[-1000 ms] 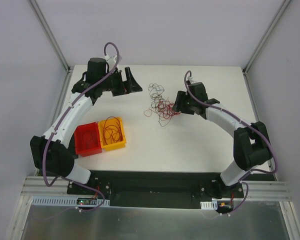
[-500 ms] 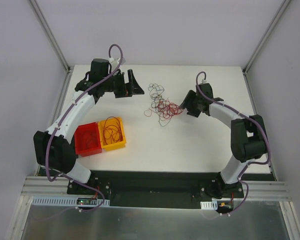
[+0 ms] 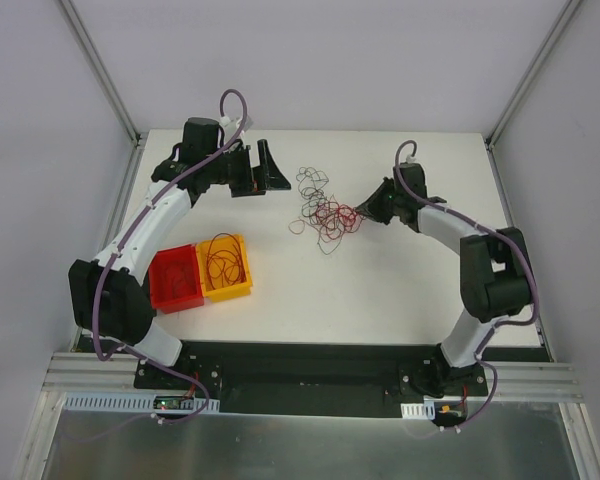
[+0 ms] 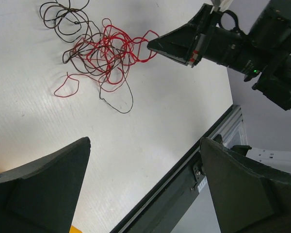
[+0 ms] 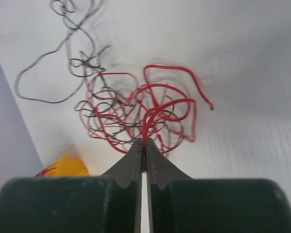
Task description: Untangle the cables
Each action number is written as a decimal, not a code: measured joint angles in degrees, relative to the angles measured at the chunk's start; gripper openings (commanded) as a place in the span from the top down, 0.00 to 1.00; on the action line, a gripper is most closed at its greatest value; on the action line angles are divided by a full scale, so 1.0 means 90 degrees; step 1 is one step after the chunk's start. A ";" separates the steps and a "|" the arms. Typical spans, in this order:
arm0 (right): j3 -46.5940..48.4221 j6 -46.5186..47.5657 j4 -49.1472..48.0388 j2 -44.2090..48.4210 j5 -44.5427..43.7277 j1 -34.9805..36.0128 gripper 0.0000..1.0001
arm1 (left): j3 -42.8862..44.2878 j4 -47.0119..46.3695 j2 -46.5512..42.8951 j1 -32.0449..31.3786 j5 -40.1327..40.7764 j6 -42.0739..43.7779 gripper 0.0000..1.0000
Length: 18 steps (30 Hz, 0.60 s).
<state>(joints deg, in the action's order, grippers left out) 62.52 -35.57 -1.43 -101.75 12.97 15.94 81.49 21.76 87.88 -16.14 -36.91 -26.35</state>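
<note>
A tangle of thin red and black cables lies on the white table's middle back, also seen as cables and cables. My right gripper sits at the tangle's right edge, and the right gripper is shut on red cables that rise from between its tips. My left gripper hovers left of the tangle, and the left gripper stands wide open with nothing between its fingers. In the left wrist view the right gripper touches the pile.
A red bin and a yellow bin stand side by side at the left front; the yellow one holds a coil of black wire. The table's black front edge runs along the arm bases.
My right gripper has swung round, pointed its tips into the tangle's right edge and shut on red cables. The left arm has barely moved.
</note>
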 measured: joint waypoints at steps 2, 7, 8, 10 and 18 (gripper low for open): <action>-0.0002 0.0138 0.0036 0.0301 0.0061 0.0000 1.00 | 0.0000 -0.0002 -0.0002 0.0000 -0.0015 -0.0012 0.02; 0.0675 0.0597 0.0639 0.1122 0.0231 0.0000 1.00 | -0.0002 -0.0002 -0.0002 0.0000 -0.0019 -0.0015 0.01; 0.0916 0.0707 0.0763 0.1287 0.0233 0.0000 1.00 | 0.0000 0.0000 -0.0002 0.0000 -0.0019 -0.0015 0.01; 0.1426 0.0923 0.0981 0.1668 0.0228 0.0000 1.00 | 0.0000 -0.0002 -0.0002 0.0000 -0.0017 -0.0015 0.01; 0.2154 0.1671 0.1103 0.3084 -0.0121 -0.0010 0.95 | -0.0002 -0.0002 -0.0002 0.0000 0.0024 -0.0007 0.01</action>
<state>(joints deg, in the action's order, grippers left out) 81.91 -20.53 8.49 -74.00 11.88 15.86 81.47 21.74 87.85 -16.14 -36.69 -26.41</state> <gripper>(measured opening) 0.042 0.990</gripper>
